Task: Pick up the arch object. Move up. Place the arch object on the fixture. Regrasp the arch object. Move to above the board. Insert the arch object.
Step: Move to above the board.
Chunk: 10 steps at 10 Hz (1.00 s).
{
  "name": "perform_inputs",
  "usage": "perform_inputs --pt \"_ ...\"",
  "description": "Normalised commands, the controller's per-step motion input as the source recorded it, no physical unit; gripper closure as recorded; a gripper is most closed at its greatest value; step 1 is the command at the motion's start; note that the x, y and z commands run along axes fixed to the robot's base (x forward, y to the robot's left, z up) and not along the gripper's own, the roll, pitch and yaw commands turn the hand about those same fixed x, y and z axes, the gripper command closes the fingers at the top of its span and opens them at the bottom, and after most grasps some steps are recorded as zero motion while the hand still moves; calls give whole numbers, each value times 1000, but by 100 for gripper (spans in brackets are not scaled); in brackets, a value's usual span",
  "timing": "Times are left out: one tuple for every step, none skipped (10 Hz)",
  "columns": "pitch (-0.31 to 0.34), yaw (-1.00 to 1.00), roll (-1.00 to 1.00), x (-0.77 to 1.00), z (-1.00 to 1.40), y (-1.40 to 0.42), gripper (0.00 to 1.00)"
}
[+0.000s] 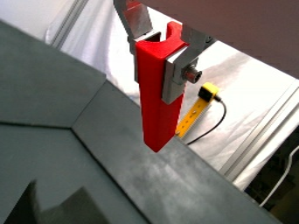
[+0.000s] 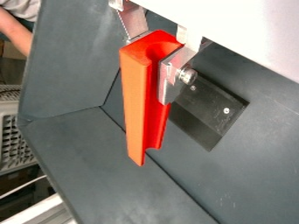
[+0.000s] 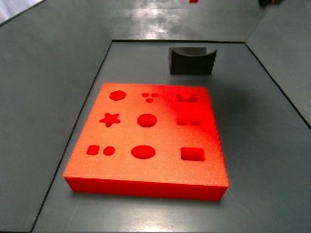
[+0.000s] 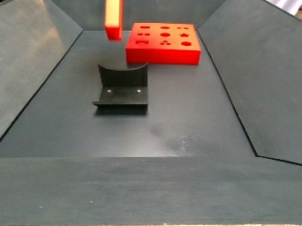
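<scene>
My gripper (image 1: 162,52) is shut on the arch object (image 1: 158,96), a long bright red bar. The bar slants down from the silver fingers (image 1: 177,77), held near its notched upper end. Both wrist views show this grip (image 2: 158,54). In a side view the bar (image 4: 113,18) hangs high over the floor, left of the board (image 4: 163,42) and beyond the fixture (image 4: 122,88); the gripper itself is cut off above the frame. The board (image 3: 152,136) lies flat with its cutouts empty. The fixture (image 3: 191,61) stands empty behind it.
Sloped dark grey walls (image 4: 48,71) ring the floor on all sides. A dark plate with screws (image 2: 212,114) lies on the floor below the bar. A black cable (image 1: 197,109) hangs outside the enclosure, against white sheeting.
</scene>
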Motion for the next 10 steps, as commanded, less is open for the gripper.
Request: perform_inputs --pt "103 8 -63 -96 1000 50 100" --pt "105 31 -53 -79 887 37 100" --pt "98 46 -53 -53 697 21 100" --pt "98 58 -48 -30 515 13 100" --pt "102 67 -47 -9 336 2 100" --pt "109 72 -48 2 216 -3 100" --pt "51 -41 -1000 -529 77 -1000 100" --pt "43 -41 -1000 -532 84 -1000 100" --pt "35 -37 -1000 -560 93 -1000 100" --pt "29 -36 -1000 -572 72 -1000 100"
